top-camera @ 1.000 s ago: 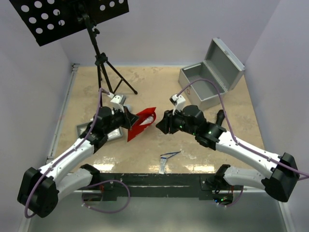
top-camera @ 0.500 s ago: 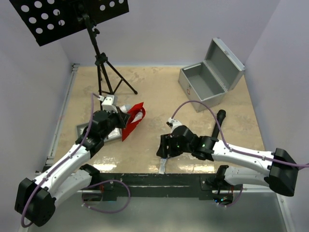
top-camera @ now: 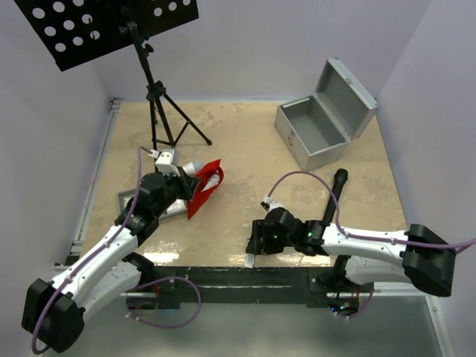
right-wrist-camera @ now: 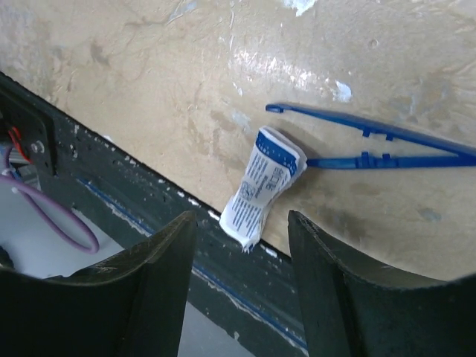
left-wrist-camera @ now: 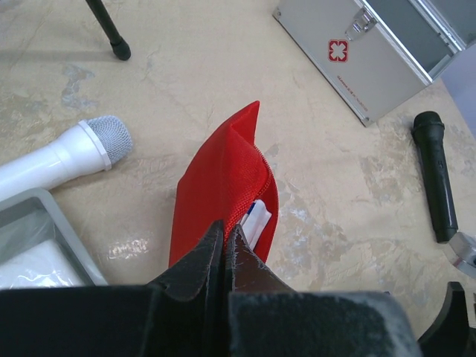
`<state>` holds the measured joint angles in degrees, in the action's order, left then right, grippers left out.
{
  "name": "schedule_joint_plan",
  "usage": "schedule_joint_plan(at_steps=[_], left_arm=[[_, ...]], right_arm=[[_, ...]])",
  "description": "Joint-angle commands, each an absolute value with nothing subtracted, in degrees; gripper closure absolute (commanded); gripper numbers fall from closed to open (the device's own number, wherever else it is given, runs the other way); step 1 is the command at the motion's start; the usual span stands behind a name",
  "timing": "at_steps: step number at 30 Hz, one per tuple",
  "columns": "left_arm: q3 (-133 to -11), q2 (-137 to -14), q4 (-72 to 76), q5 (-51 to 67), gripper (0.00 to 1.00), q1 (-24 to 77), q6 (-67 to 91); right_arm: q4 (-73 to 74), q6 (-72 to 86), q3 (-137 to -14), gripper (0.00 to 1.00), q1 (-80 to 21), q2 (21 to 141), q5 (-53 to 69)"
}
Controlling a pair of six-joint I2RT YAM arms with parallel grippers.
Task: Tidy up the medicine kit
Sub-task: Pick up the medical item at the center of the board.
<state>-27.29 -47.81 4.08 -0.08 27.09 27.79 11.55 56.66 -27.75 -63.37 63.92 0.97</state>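
My left gripper (top-camera: 190,190) (left-wrist-camera: 227,227) is shut on the near edge of the red pouch (top-camera: 206,184) (left-wrist-camera: 219,182), which hangs unzipped above the table with a white-and-blue packet (left-wrist-camera: 257,219) showing inside. My right gripper (top-camera: 253,248) (right-wrist-camera: 239,216) is open, low at the table's near edge, over a white-and-blue packet (right-wrist-camera: 265,187) (top-camera: 249,260). Blue plastic tweezers (right-wrist-camera: 372,145) lie just beyond that packet. The silver case (top-camera: 316,130) (left-wrist-camera: 372,59) stands open at the back right. The grey tray (top-camera: 128,199) (left-wrist-camera: 71,230) lies under my left arm.
A white microphone (top-camera: 195,166) (left-wrist-camera: 67,152) lies beside the tray. A black microphone (top-camera: 337,187) (left-wrist-camera: 435,175) lies right of centre. The black tripod stand (top-camera: 158,97) is at the back left, one foot (left-wrist-camera: 113,43) near the pouch. The black base rail (right-wrist-camera: 111,193) runs under my right gripper.
My right arm has swung from the table's middle down to the near edge, over the packet. My left gripper has drawn the red pouch a little left and back.
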Motion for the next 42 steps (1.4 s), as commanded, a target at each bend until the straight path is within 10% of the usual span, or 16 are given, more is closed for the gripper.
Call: schedule_joint_plan(at_steps=[1,21,34,42], left_arm=[[-27.16,-46.84,6.41,2.11,1.00,27.16,29.09],[-26.37,-45.70,5.89,1.93,1.00,27.16,29.27],[-26.28,-45.44,5.45,2.02,1.00,27.16,29.18],[-27.86,-48.07,7.20,7.02,1.00,27.07,27.60]], right_arm=[[5.02,58.01,-28.04,0.44,-63.89,68.46,1.14],[0.70,57.66,-25.14,0.62,-63.98,73.74,-1.14],[2.19,56.69,-27.50,1.00,-63.98,73.22,-1.67],[12.11,50.64,-40.58,1.00,-64.16,62.15,-4.30]])
